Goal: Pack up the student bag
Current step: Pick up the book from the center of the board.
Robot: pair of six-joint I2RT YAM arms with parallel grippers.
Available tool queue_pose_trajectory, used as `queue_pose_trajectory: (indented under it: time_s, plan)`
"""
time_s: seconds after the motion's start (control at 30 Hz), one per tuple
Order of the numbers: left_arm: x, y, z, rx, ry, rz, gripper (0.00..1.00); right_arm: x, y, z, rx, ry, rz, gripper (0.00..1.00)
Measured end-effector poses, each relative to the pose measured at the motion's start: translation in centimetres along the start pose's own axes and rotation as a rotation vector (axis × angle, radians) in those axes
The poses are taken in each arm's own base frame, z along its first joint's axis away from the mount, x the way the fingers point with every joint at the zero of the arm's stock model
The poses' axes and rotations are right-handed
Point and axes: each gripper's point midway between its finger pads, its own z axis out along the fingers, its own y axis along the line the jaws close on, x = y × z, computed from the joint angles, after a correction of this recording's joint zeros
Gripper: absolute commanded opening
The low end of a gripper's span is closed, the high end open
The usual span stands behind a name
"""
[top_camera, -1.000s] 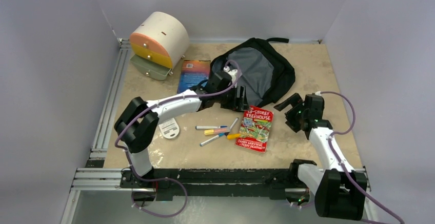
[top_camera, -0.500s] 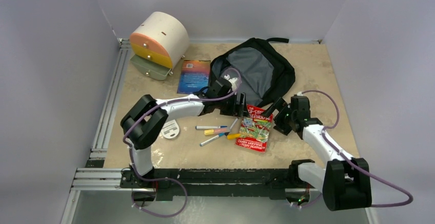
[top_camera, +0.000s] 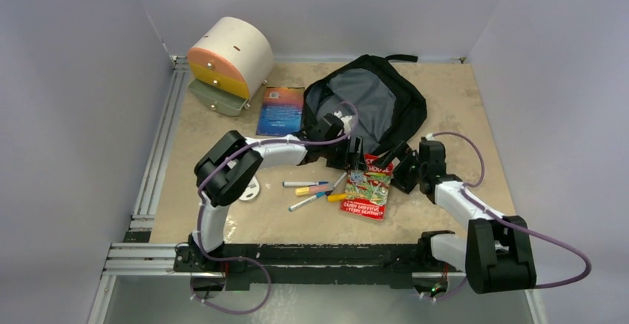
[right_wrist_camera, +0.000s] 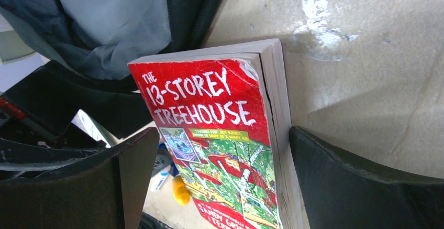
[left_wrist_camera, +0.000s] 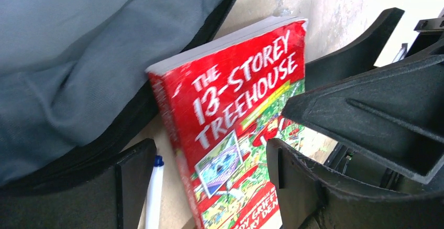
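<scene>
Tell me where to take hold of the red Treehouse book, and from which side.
Grip the red book across its width near the top end, one finger on the page edge, one on the spine. It lies flat, cover up, so probably best from above; the open right hand straddles it that way. The student bag crowds its far end.

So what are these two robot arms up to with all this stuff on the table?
They are packing the student bag, lying open at the back of the table. The left gripper and the right gripper are both open, poised around the red book beside the bag; neither grips it yet. The markers and the blue book lie unpacked nearby.
</scene>
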Motion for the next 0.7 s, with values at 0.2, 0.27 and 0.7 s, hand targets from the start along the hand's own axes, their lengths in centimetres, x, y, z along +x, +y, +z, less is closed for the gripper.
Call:
queue_pose_trajectory:
  time_s: [0.2,0.27,0.7]
  plan:
    - [0.3,-1.3,1.2,0.031,0.010,0.025,0.74,0.2,0.7,0.5,-0.060,0.009,0.022,0.91]
    - [0.2,-1.5,1.4,0.038,0.008,0.028,0.70,0.3,0.8,0.6,-0.077,0.005,0.032,0.87]
    - [-0.9,-2.0,1.6,0.080,-0.027,0.023,0.28,0.3,0.3,0.8,-0.082,-0.021,0.078,0.72]
